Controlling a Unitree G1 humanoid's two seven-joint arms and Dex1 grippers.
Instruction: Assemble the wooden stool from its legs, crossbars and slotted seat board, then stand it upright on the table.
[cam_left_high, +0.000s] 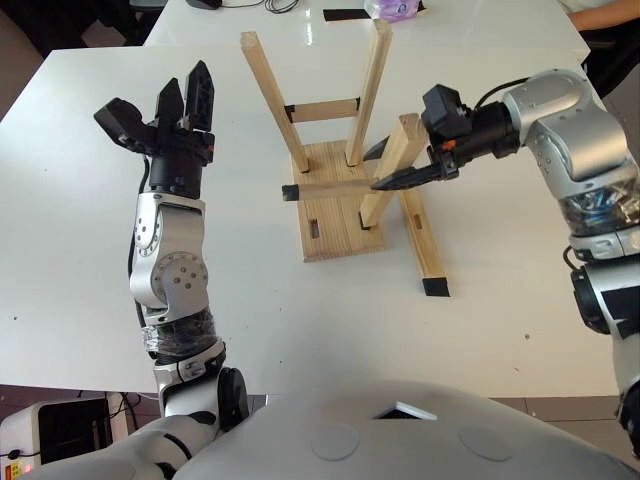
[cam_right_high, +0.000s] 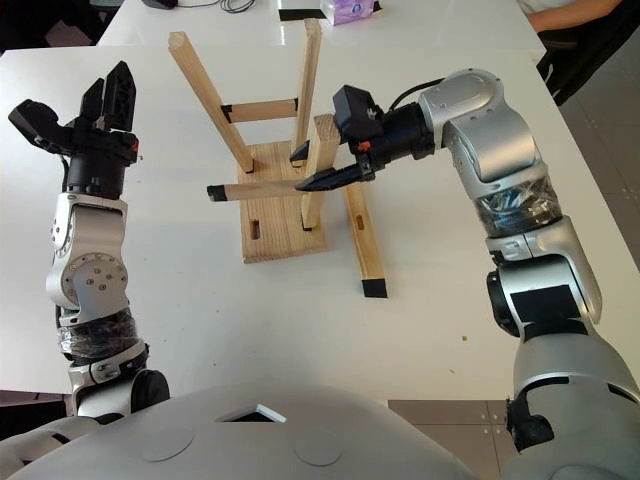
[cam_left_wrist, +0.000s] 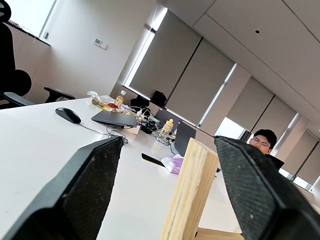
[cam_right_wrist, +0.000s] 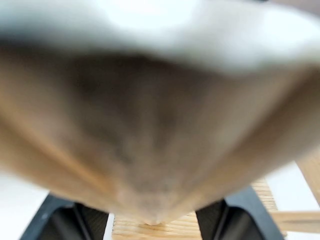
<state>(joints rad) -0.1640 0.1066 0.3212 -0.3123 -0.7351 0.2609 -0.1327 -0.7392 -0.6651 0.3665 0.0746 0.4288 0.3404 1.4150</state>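
The slotted seat board (cam_left_high: 335, 225) lies flat on the white table. Two legs (cam_left_high: 275, 95) (cam_left_high: 368, 90) rise from its far side, joined by a crossbar (cam_left_high: 322, 110). My right gripper (cam_left_high: 393, 165) is shut on a third leg (cam_left_high: 402, 135) that stands upright at the board's right edge. From this leg a second crossbar (cam_left_high: 325, 188) juts out to the left. A fourth leg (cam_left_high: 425, 245) lies on the table just right of the board. My left gripper (cam_left_high: 185, 100) is raised left of the stool, open with nothing in it. Between its fingers (cam_left_wrist: 85, 195), farther off, a leg top (cam_left_wrist: 192, 185) stands.
A second table behind holds a mouse (cam_left_wrist: 67, 115), a laptop (cam_left_wrist: 112, 119), bottles and a tissue pack (cam_left_high: 395, 8). The white table (cam_left_high: 90, 250) has free room left of the board and in front of it. The table's near edge (cam_left_high: 300, 388) runs close to my arms.
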